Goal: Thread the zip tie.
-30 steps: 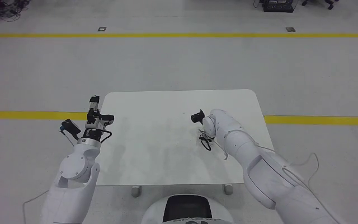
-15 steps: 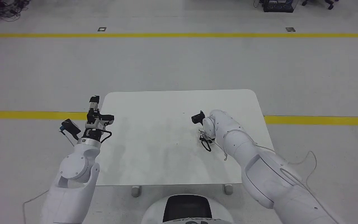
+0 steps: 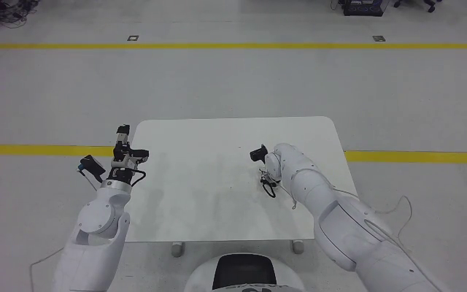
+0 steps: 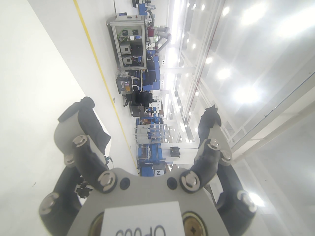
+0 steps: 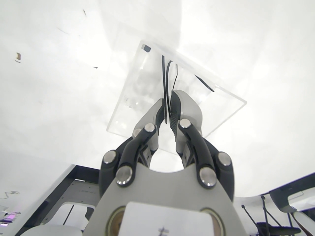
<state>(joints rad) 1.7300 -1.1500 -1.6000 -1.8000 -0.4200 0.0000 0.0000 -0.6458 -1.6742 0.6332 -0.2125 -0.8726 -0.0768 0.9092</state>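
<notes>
A thin black zip tie (image 5: 163, 74) runs out from between the fingertips of my right gripper (image 5: 167, 96), which is shut on it. The strap lies over a clear plastic plate (image 5: 221, 104) on the white table, and a small dark piece (image 5: 147, 48) sits at the plate's far corner. A second black strand (image 5: 203, 82) curves across the plate. In the top view the right gripper (image 3: 264, 181) is at the table's middle right, with a black loop of the zip tie (image 3: 269, 190) beside it. My left gripper (image 3: 124, 150) stands open and holds nothing at the table's left edge (image 4: 147, 106).
The white table (image 3: 204, 190) has a wide bare stretch between the two arms. Small dark specks (image 5: 17, 55) lie on it near the plate. Yellow floor lines (image 3: 408, 156) run behind the table.
The right forearm has shifted very slightly; its gripper stays at the same spot on the zip tie. The left arm has not moved.
</notes>
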